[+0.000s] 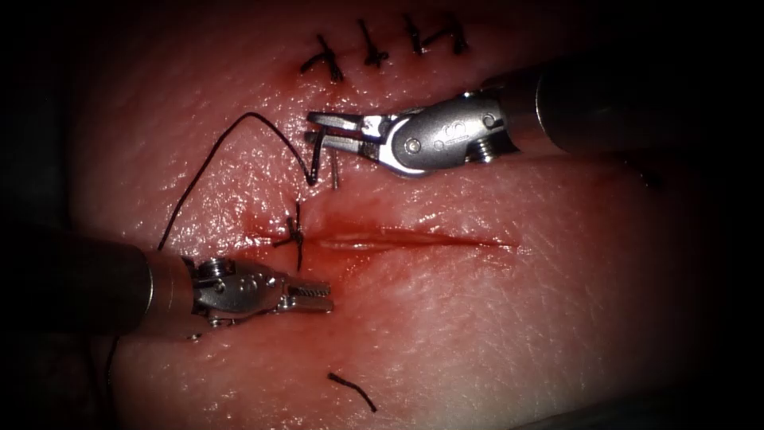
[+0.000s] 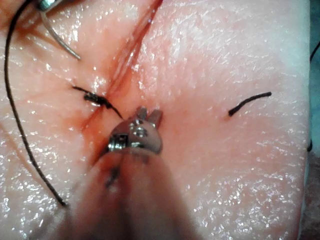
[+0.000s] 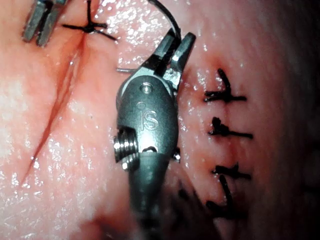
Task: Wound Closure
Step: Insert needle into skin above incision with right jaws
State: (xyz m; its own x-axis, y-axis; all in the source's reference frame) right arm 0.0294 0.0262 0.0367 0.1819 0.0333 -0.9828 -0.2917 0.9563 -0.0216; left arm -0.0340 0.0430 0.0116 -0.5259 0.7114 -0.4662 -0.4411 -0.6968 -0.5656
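While the right claw [image 1: 318, 130] sits over the tissue [image 1: 493, 318] on the far side of the cut [image 1: 414, 239], its jaws are narrowed onto the needle [image 1: 334, 170]. The grip falls near one end of the curve, close to where the thread [image 1: 215, 155] joins. The needle hangs from the jaws toward the near side, long axis roughly far-to-near, free end pointing at the cut. That end comes down very near the tissue; whether it touches or enters cannot be told. In the left wrist view the needle [image 2: 60, 37] shows as a pale arc curving out from the right claw, apparently clear of the surface.

The thread leaves the right claw, arcs far and left, then runs down toward the near left past the shaft of the left arm.

The left claw [image 1: 318, 296] lies on the near side of the cut, near its left end, tips pointing right. Its jaws are drawn together and hold nothing, well apart from the needle.

One knotted stitch [image 1: 294, 232] crosses the left end of the cut; the rest of the cut lies open to the right, with red fluid [image 1: 342, 255] along its edges. Finished stitches [image 1: 374, 44] sit in a row at the far side. A cut end of thread [image 1: 352, 390] lies loose on the near tissue.
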